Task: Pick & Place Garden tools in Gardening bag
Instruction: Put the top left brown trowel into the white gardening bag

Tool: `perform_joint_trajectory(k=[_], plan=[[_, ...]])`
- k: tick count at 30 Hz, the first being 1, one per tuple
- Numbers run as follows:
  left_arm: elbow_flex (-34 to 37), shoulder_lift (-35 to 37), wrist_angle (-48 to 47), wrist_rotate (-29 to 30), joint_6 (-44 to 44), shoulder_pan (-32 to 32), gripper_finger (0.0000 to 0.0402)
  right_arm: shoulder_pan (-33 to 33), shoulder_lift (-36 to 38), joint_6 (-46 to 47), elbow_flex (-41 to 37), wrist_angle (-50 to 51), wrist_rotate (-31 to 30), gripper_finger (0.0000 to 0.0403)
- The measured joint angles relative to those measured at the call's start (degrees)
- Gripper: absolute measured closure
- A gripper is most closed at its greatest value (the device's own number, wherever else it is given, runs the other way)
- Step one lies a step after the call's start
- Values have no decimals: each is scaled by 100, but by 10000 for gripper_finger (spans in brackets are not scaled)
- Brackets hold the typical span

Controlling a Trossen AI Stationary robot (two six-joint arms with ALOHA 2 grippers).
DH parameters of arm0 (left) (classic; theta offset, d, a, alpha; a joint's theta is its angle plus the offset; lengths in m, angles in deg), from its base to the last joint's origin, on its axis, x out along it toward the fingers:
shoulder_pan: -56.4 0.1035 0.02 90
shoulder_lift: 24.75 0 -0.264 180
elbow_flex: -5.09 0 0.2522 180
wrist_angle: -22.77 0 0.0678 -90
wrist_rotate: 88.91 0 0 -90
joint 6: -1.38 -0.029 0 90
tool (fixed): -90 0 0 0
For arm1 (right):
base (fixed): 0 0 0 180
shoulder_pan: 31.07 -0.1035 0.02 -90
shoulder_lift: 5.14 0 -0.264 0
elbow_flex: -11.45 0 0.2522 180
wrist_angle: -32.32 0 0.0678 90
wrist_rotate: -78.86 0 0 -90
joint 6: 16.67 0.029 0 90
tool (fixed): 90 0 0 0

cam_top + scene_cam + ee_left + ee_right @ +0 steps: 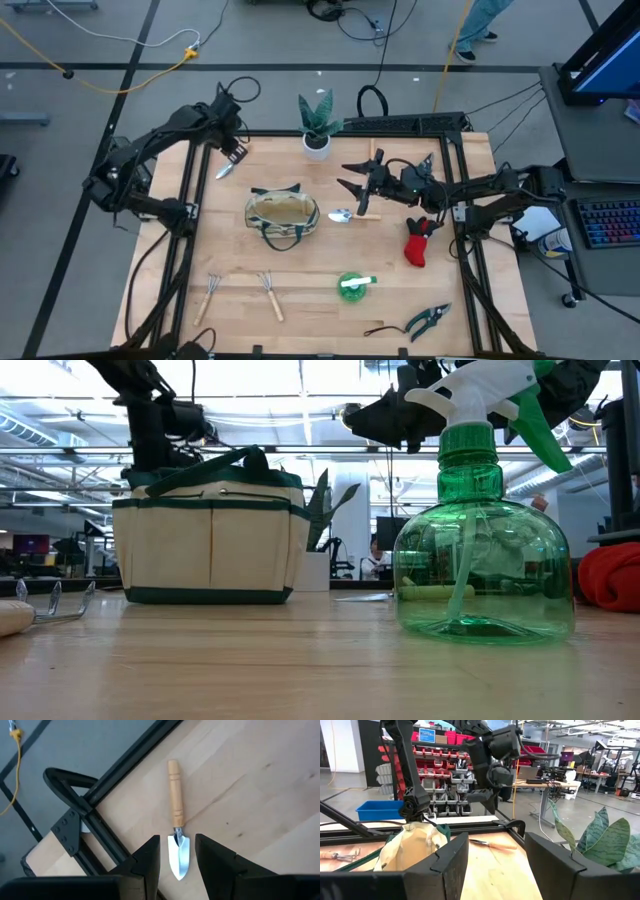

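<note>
**Left gripper poised over a trowel, bag waiting mid-table**

At the table's far left corner, the left gripper [236, 156] hangs above a small trowel [226, 169] with a wooden handle. In the left wrist view its two dark fingers [150, 862] stand apart on either side of the metal blade [178, 857], not pressing it; the trowel lies flat on the wood beside the black frame rail.

Toward the near left edge lie two mini rakes [208, 293] [270, 294], wooden handles angled, prongs pointing to the far side.

Near the middle sits the gardening bag [282, 216], cream canvas with dark green trim, mouth open upward, one loop handle drooping at the near side, the other at the far side. Behind it at the far edge stands a green plant in a white pot [318, 124].

Just right of the bag lies a second trowel [350, 214], blade toward the bag. Over it the right gripper [352, 176] hovers with its fingers spread wide and nothing between them; the right wrist view looks between them toward the far-left trowel.

Nearer the front, a green spray bottle [353, 286] with a white trigger head stands upright. Farther right, a red-black glove [418, 243] lies just beside the right arm, and dark-handled pruning shears [428, 320] rest near the front right corner.
</note>
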Motion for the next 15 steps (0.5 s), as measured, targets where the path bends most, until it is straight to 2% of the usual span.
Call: perform_joint_trajectory(k=[15], plan=[[2, -803, 333, 5, 24, 79, 273, 0, 0, 6, 0, 6, 0, 211]])
